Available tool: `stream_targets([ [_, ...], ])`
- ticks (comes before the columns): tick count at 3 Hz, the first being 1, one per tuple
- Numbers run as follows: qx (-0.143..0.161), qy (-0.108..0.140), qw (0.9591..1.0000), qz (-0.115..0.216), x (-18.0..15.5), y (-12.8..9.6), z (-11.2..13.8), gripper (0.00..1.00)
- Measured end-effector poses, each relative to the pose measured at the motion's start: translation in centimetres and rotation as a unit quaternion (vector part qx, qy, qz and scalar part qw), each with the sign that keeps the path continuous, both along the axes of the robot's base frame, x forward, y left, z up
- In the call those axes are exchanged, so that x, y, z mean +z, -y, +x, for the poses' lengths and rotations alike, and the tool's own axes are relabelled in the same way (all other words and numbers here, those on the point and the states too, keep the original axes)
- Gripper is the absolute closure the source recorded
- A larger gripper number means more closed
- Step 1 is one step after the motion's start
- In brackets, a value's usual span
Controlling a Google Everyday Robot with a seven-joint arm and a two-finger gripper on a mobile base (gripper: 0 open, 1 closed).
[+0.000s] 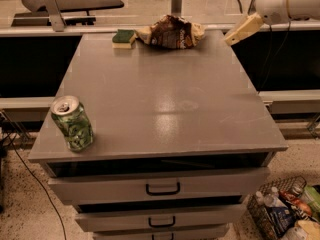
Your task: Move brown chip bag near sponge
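Observation:
The brown chip bag [172,32] lies crumpled at the far edge of the grey cabinet top [165,99], its left end next to the sponge [123,37], which has a green top and a yellow bottom. My gripper [234,36] hangs off the white arm at the upper right, beyond the top's right far corner, well clear of the bag and holding nothing.
A green soda can [73,123] stands at the near left corner of the top. Drawers [162,186] sit below the front edge. A wire basket [282,211] of bottles stands on the floor at lower right. A ledge runs behind the cabinet.

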State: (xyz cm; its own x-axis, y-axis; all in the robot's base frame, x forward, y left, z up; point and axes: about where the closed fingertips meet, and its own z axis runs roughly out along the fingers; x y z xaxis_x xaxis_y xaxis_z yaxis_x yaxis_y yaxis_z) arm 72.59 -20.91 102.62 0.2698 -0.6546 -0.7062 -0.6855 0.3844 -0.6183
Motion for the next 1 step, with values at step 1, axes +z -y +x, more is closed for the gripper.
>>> stream_targets([
  [1,0.000,0.000,1.0000,0.000,-0.05,-0.06,0.03,0.00],
])
